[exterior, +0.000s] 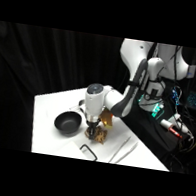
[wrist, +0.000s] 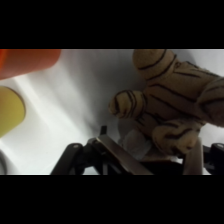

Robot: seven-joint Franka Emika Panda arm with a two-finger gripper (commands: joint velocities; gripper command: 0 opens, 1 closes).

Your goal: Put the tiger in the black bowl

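Observation:
The tiger, a tan toy with dark stripes, lies on the white table and fills the right half of the wrist view. My gripper is down over it and open, with one finger on each side of the toy's lower end and a gap left of that end. From the side, the gripper stands low on the table with the tiger directly beneath it. The black bowl sits empty immediately left of the gripper.
An orange cup and a yellow cup stand at the wrist view's left edge. Metal tongs lie right of the tiger, and a small black loop lies near the front edge. Cables and electronics sit right of the table.

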